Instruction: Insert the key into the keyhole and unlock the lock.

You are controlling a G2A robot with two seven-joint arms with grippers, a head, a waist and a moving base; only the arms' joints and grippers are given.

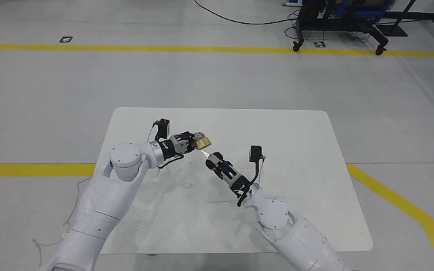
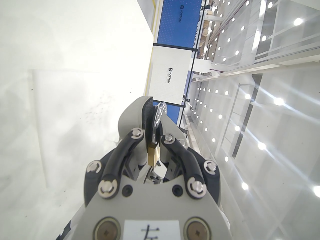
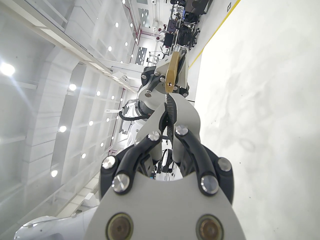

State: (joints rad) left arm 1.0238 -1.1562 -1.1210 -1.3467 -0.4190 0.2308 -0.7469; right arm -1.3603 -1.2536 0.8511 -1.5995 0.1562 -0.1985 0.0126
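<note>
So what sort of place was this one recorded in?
Probably a large industrial hall or robotics test floor. A yellow floor line marks the bare floor, rows of ceiling lights run overhead, and a blue partition panel stands beyond the white table.

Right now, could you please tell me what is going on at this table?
The left gripper holds a brass padlock above the white table. The right gripper pinches a small silver key, its tip at the padlock's keyhole; whether it is inside is unclear.

Industrial test hall, grey floor (image 1: 102,81) with yellow lane lines (image 1: 203,49), high ceiling lights (image 2: 297,21), blue partition panels (image 2: 180,18)
</note>
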